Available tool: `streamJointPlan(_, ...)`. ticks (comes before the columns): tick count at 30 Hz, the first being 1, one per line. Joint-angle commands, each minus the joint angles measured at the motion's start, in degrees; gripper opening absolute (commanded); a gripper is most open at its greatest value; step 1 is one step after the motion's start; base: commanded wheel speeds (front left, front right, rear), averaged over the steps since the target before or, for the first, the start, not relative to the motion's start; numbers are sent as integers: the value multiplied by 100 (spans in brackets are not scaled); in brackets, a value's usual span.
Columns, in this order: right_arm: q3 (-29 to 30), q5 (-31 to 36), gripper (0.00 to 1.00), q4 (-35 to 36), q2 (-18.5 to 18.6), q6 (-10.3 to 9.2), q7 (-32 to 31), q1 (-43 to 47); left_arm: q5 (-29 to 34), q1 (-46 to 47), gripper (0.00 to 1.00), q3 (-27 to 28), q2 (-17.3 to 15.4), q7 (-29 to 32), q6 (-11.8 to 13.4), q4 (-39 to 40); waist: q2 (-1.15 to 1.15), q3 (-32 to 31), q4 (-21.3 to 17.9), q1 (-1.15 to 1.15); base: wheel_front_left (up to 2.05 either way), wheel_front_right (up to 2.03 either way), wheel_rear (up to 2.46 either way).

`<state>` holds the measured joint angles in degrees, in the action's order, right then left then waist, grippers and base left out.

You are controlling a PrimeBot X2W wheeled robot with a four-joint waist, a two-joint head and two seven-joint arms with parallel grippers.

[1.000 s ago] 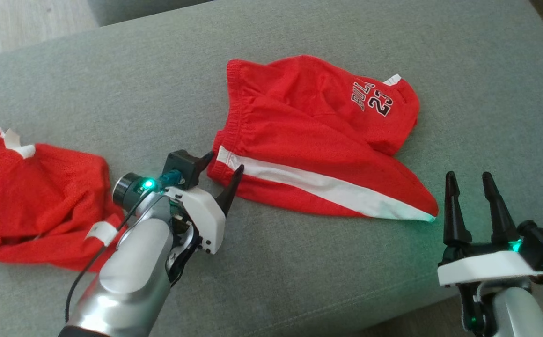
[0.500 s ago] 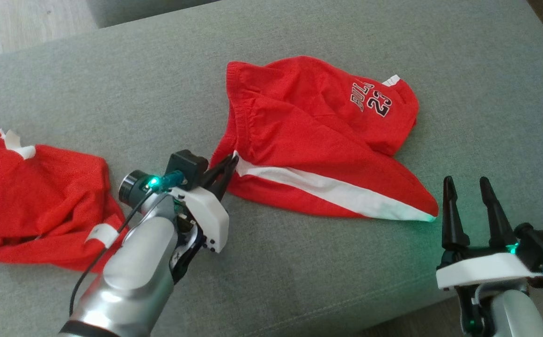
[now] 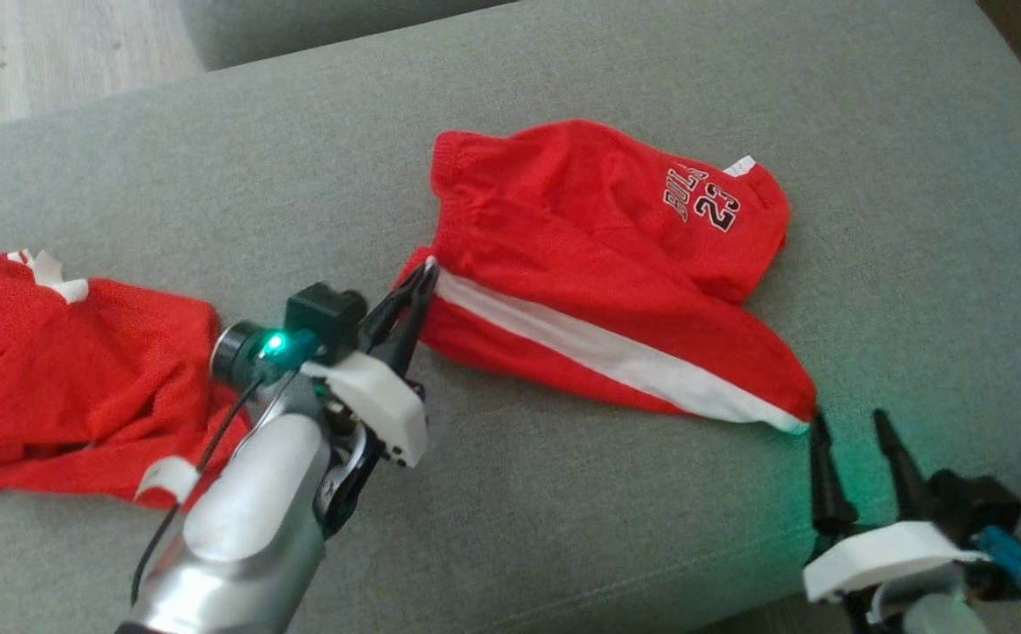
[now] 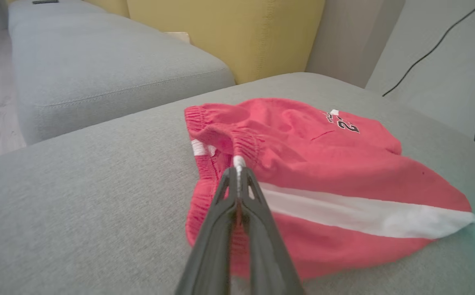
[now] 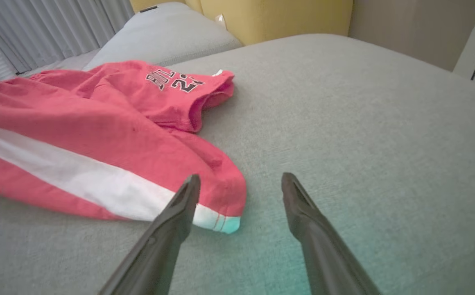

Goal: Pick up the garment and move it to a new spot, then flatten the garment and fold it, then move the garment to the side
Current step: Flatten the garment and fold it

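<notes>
The garment (image 3: 598,264) is a pair of red shorts with a white side stripe and a black "23" print, lying crumpled on the grey cushion (image 3: 563,528). My left gripper (image 3: 427,264) is shut on its waistband corner, where the white stripe begins; the left wrist view shows that pinch (image 4: 237,164) with the corner lifted a little. My right gripper (image 3: 845,423) is open at the lower right, right by the garment's (image 5: 98,135) white hem tip. In the right wrist view its fingers (image 5: 180,205) straddle the tip of that hem, not touching it.
A second red garment (image 3: 62,370) with white trim lies bunched at the left, partly under my left forearm. The cushion's front edge (image 3: 651,608) shows at the bottom right. Another grey cushion (image 4: 98,69) and a yellow backrest (image 4: 229,32) stand beyond.
My left gripper closed on the waistband corner and raised it slightly. The right gripper sits lower in the picture, nearer the hem tip. The whole picture has shifted somewhat.
</notes>
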<state>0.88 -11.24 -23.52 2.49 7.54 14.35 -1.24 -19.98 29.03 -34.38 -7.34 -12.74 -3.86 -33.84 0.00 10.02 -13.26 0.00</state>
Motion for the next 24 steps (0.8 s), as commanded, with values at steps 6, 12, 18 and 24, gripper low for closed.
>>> streamJointPlan(6, -654, -330, 100, -140, 39, -5, -37, -276, -347, 98, 0, 403, -215, 92, -2, 240, 0, -46, -9, 0, 0, 0, 0)
streamJointPlan(12, -993, -596, 100, -514, 39, -5, -130, -521, -427, 332, 0, 278, -385, 524, -167, 15, 0, -97, -55, 0, 0, 0, 0)
streamJointPlan(18, -1001, -747, 100, -974, 39, -5, -230, -663, -474, 462, 0, 234, -471, 557, -220, -76, 0, -133, -111, 0, 0, 0, 0)
streamJointPlan(24, -1104, -886, 100, -1326, 39, -5, -217, -785, -495, 476, 0, 180, -465, 532, -228, -93, 0, -122, -96, 0, 0, 0, 0)
